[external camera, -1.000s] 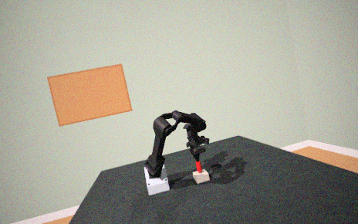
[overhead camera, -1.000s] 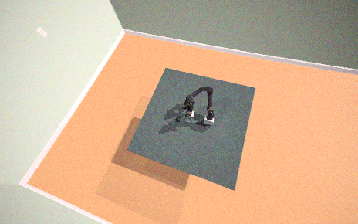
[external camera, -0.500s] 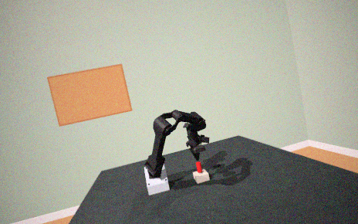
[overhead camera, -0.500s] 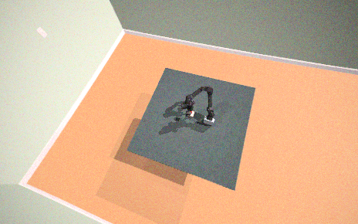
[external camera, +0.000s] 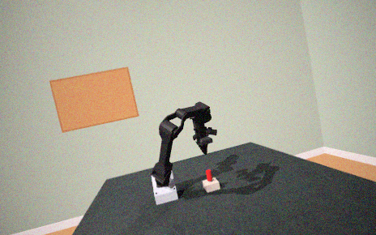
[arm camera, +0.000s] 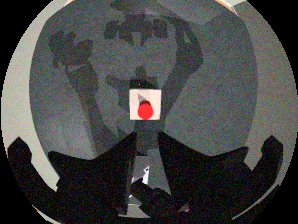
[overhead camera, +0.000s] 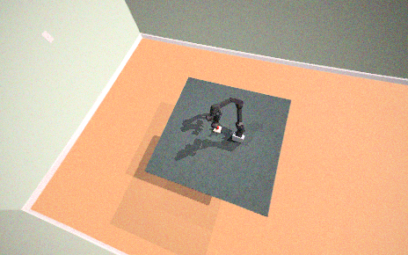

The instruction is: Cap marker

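Red cap [external camera: 208, 174] sits on the marker in the holder block [external camera: 211, 185], frame centre; gripper [external camera: 204, 151] hangs above, slightly parted, empty. Next, I judge: retreat further.

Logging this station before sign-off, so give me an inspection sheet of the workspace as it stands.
Surface: dark table, carrying arm shadows.
Job's things: red cap sits on the marker, upright in the pale holder block; whether it is fully seated cannot be told.
Clutter: nothing seen.
Claw: claw hangs above the cap, apart from it, slightly open, holding nothing.
Cables: nothing seen.
Surroundings: white arm base beside the block; orange panel on the green wall; orange floor around the table.
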### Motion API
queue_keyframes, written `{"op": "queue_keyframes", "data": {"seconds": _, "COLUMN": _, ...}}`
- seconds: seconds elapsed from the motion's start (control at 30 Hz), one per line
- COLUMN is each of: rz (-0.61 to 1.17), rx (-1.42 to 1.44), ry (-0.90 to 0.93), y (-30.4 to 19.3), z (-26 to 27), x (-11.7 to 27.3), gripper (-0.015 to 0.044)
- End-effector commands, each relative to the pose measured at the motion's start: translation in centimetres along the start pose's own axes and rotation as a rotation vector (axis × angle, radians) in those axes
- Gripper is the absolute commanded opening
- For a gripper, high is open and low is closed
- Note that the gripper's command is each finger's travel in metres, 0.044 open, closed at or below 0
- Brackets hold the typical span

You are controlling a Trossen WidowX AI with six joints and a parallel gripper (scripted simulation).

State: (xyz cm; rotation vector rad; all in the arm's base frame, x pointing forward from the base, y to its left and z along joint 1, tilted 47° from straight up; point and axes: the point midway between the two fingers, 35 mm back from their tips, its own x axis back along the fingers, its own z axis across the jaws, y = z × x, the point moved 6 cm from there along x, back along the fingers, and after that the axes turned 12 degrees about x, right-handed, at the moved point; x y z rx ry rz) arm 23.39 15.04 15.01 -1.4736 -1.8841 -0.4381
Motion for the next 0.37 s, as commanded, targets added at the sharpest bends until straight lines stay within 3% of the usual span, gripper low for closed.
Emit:
{"op": "queue_keyframes", "data": {"seconds": 0.0, "rz": 0.010, "rx": 0.001, "ry": 0.001, "y": 0.05, "z": 0.20, "x": -0.04, "gripper": 0.0184}}
{"op": "queue_keyframes", "data": {"seconds": 0.33, "rz": 0.010, "rx": 0.001, "ry": 0.001, "y": 0.05, "z": 0.20, "x": -0.04, "gripper": 0.0440}}
